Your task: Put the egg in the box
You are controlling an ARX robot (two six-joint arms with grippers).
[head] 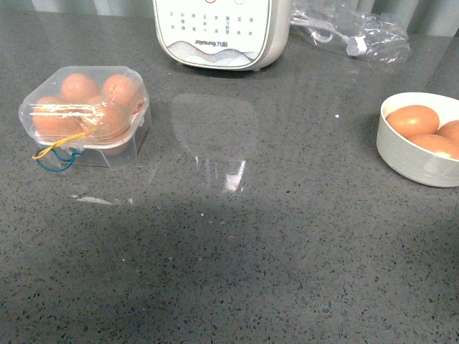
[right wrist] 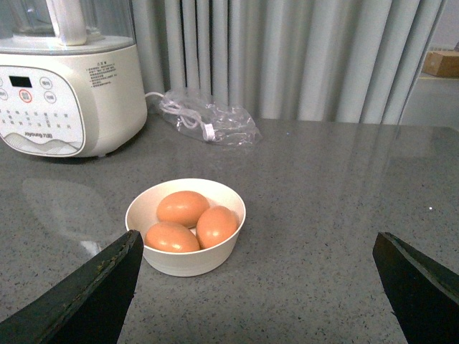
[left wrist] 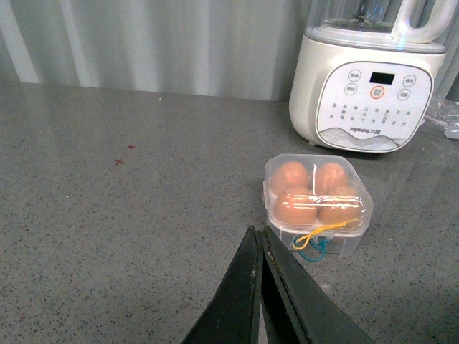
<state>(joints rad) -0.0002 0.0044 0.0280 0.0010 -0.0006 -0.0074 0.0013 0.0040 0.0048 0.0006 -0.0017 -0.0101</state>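
Eggs (right wrist: 183, 208): three loose ones sit in the white bowl (head: 401, 154) at the right edge of the table (head: 237, 251). In the right wrist view two lie with long axis roughly level, and the third is more upright, touching both.

Box (head: 86, 115) is near the left edge of the table, lid down. Four brown eggs show through the clear lid, so all four cups look full. The yellow and blue ties (head: 56, 154) hang off its front edge.

Right tool (right wrist: 254, 287): wide open and empty, with the bowl ahead of it, nearer its left finger. You're already lined up on the bowl; the right arm is clearly the nearer one to the loose eggs.

Left tool (left wrist: 259, 287): closed on nothing, fingers pressed together, pointing at the box just beyond its tips.

Key relation: bowl and box are well apart, on opposite sides of the table, with the white blender (head: 219, 32) at the back edge between them. A bagged cable (right wrist: 208, 118) lies behind the bowl.

My read: with the box shut and apparently full, you have no free cup. Check that before you pick.
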